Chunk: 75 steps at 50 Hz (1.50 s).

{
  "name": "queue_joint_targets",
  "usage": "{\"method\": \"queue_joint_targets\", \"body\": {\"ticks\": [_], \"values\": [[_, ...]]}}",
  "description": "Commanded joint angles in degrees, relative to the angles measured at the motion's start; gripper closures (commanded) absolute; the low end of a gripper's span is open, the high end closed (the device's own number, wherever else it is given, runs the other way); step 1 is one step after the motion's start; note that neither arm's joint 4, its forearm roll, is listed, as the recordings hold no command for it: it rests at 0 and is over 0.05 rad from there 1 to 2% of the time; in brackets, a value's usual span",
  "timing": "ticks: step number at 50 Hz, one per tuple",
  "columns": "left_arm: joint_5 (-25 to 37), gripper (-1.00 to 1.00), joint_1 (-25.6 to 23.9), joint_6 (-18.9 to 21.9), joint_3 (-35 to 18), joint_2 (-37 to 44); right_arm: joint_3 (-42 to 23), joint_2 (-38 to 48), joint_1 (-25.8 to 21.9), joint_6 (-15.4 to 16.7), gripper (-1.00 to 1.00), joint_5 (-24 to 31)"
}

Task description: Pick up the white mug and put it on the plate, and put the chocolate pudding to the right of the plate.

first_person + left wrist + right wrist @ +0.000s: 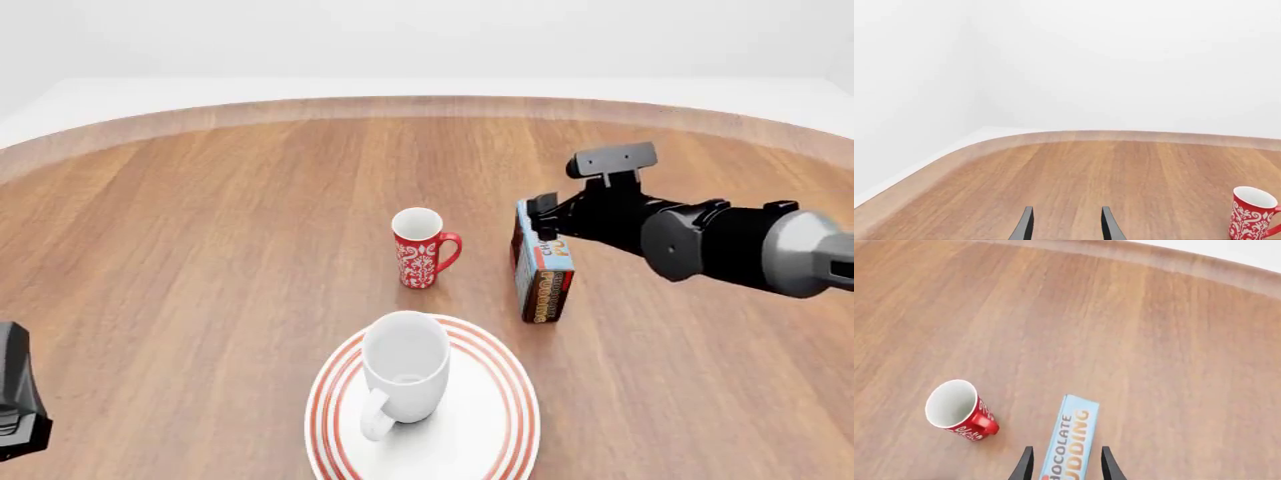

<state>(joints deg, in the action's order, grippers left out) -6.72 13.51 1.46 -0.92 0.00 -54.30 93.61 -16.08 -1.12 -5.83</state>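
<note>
The right gripper (1064,465) straddled the chocolate pudding (1071,440), jaws flanking without visibly clamping; its long axis ran toward twelve o'clock, the plate (507,400) toward seven.

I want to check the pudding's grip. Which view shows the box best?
The front view: the whole pudding box stands upright at the right gripper. The right wrist view shows only its lettered face between the fingers; the left wrist view misses it.

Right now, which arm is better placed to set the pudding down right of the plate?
Right. Its gripper already straddles the pudding, just beyond the plate's right side. The left gripper points at bare table.
</note>
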Motion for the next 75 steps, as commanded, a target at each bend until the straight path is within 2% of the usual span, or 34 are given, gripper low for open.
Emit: {"method": "queue_joint_targets", "body": {"ticks": [1,75], "values": [[0.0,-1.0,0.0,0.0,0.1,0.0,0.0,0.9,-0.1,0.1,-1.0,-0.4],[0.0,-1.0,0.4,0.0,0.2,0.0,-0.9,7.2,-0.4,0.2,-1.0,-2.6]]}}
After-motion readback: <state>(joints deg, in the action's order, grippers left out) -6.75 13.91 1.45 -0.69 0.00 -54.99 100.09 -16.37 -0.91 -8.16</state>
